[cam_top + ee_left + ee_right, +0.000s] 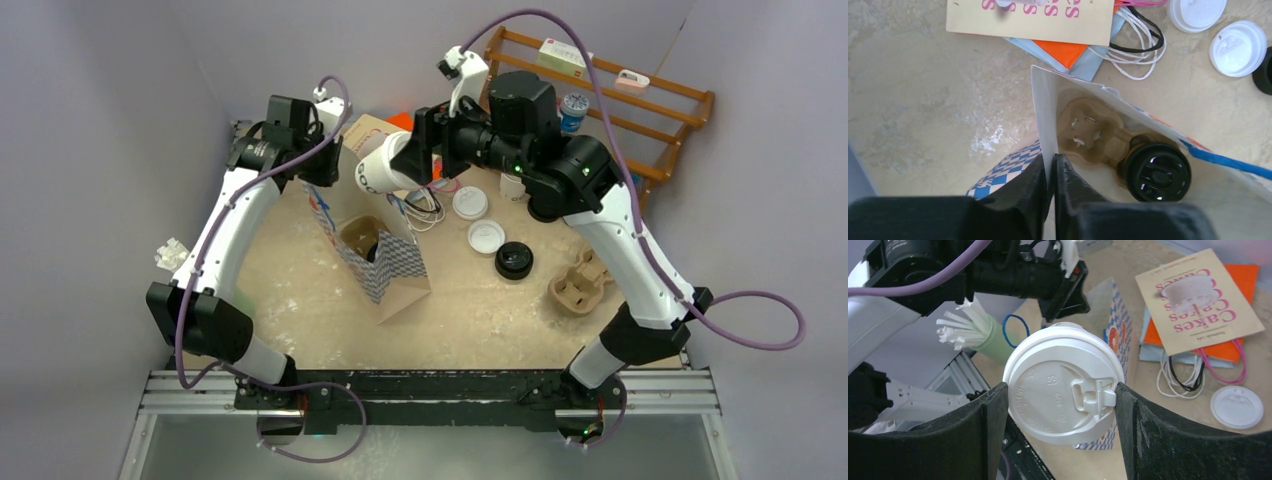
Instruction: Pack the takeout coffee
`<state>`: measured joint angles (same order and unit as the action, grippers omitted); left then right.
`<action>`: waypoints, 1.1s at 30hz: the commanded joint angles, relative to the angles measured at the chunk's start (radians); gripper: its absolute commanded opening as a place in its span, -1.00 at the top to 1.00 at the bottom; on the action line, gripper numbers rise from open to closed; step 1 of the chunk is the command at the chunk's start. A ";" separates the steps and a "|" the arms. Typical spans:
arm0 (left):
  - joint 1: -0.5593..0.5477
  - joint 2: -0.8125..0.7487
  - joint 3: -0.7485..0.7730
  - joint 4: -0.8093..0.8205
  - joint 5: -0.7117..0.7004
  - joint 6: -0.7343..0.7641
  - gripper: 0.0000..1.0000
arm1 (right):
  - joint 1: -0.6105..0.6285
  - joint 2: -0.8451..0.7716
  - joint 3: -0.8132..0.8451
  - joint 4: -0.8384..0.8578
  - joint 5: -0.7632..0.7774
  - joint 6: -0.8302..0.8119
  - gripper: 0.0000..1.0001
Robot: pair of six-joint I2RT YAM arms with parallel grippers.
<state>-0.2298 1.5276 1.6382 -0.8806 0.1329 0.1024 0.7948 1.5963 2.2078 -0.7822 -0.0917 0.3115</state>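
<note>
The white-lidded cup (378, 172) hung in the air just behind the bag (395, 270), tipped on its side, with the right gripper (1062, 400) clamped across its lid end. It was apparently the second drink bound for the bag. The black cup (1155, 172) already sat inside the bag, upright in one pocket of the carrier (1087, 131) at the bottom. The pocket beside it lay bare, and that looked like the slot meant for the white-lidded cup. The left gripper (1049, 162) had its fingers pinched together on the bag's rear rim, one inside the paper wall and one outside. This grip most likely served to hold the mouth open and stop the light bag from sliding or folding while the drink went in. Judging by the tilt, the white-lidded cup would need turning upright before being lowered, or it might catch the rim or land askew on the carrier. Right of the bag, on the table, lay loose white lids (470, 203) and a black lid (514, 261), with a spare carrier (580, 285) farther right. None of these was touching the bag. Behind the bag, flat paper bags (1198, 305) lay stacked with their cord handles trailing toward the lids.
</note>
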 commanded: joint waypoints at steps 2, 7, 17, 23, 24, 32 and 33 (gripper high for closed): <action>-0.009 0.010 0.046 -0.073 -0.010 -0.120 0.97 | 0.045 0.010 0.033 0.047 -0.049 -0.036 -0.33; -0.011 0.007 0.066 -0.157 0.012 -0.263 1.00 | 0.079 0.027 0.059 0.022 -0.039 -0.053 -0.33; -0.011 -0.103 -0.039 -0.240 0.187 -0.671 1.00 | 0.106 0.041 0.100 -0.113 0.012 -0.104 -0.32; -0.023 -0.183 -0.163 -0.132 0.241 -0.835 1.00 | 0.115 -0.015 0.018 -0.140 -0.011 -0.115 -0.32; -0.028 -0.189 -0.165 -0.123 0.241 -0.856 1.00 | 0.119 -0.013 0.019 -0.144 -0.015 -0.114 -0.32; -0.068 -0.204 -0.216 -0.009 0.212 -0.928 1.00 | 0.158 -0.029 0.004 -0.150 0.009 -0.124 -0.29; -0.069 -0.200 -0.216 0.016 0.214 -0.923 1.00 | 0.158 -0.031 0.010 -0.150 0.011 -0.125 -0.29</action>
<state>-0.2939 1.3392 1.4364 -0.9794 0.3264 -0.7658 0.9417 1.6157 2.2036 -0.9394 -0.0921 0.2108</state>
